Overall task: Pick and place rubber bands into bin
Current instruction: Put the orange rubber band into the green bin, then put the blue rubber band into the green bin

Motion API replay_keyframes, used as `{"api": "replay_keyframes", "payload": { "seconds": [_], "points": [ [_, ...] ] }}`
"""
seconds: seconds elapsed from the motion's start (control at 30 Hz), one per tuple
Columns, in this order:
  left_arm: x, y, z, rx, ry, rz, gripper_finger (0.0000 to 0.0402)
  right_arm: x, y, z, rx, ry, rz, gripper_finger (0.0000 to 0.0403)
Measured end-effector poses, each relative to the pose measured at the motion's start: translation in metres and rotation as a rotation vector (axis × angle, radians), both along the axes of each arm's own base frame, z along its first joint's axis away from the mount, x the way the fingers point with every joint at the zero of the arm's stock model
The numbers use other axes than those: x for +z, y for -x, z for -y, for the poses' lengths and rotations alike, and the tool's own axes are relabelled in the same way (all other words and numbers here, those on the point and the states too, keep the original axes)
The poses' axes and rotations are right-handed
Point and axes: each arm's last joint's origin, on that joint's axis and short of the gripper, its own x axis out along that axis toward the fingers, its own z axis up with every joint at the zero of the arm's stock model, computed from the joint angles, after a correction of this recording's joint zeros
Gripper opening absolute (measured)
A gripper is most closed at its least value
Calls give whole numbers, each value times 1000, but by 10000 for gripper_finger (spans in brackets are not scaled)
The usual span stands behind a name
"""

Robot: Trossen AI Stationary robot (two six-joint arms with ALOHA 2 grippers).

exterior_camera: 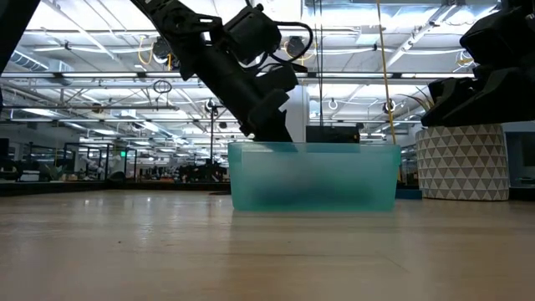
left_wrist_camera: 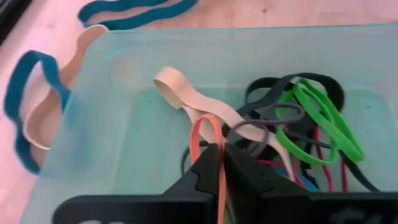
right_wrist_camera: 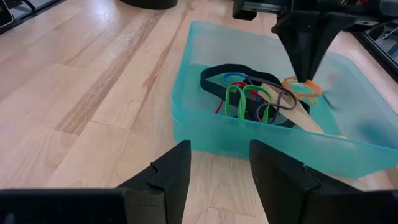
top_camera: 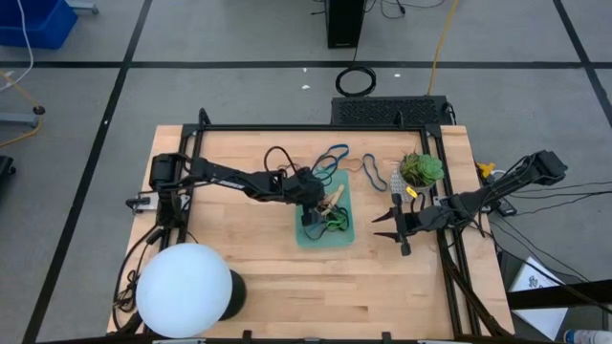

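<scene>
The left gripper (left_wrist_camera: 222, 163) is held over the teal bin (top_camera: 304, 236) at mid-table, its fingers nearly pressed together and pinching an orange rubber band (left_wrist_camera: 208, 134) that hangs down between them into the bin. A heap of rubber bands (left_wrist_camera: 298, 118) is seen inside the bin: a bright green one (left_wrist_camera: 323, 118), black ones, a purple-grey loop and a tan band (left_wrist_camera: 193, 99) draped toward the bin's wall. Outside the bin, on the wooden table (top_camera: 239, 277), a blue band (top_camera: 332, 155) is laid just beside the bin's far rim, and another blue band (top_camera: 373, 170) is seen near a potted green plant (top_camera: 421, 169). The right gripper (right_wrist_camera: 217, 165) is held above the table beside the bin, apart from it, with its fingers spread and nothing between them. A white globe lamp (top_camera: 185, 290) is placed at the table's near left corner.
</scene>
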Motion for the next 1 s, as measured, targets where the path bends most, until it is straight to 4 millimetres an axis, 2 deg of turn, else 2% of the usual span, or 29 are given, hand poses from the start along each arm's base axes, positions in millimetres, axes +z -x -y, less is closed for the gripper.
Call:
{"api": "replay_keyframes", "payload": {
  "seconds": [0.1,0.3,0.4,0.47,0.6,0.73,0.83,1.0],
  "points": [
    [0,0,-1,20,-5,0,56,0,0,0,0,0,0,157],
    [0,0,-1,12,-16,-2,138,0,0,0,0,0,0,157],
    [12,3,0,12,-18,26,167,0,0,0,2,-2,0,157],
    [27,6,-1,31,-4,70,180,0,0,0,4,-4,2,157],
    [57,16,-2,13,-30,135,195,3,-1,-1,5,-25,36,157],
    [83,31,-11,-70,-8,181,200,10,-4,-2,-13,-104,105,157],
    [94,43,-23,-107,30,245,200,14,-5,-3,-12,-122,143,157],
    [92,73,-35,-84,71,323,200,20,-5,-3,3,-104,201,157]
  ]
}}
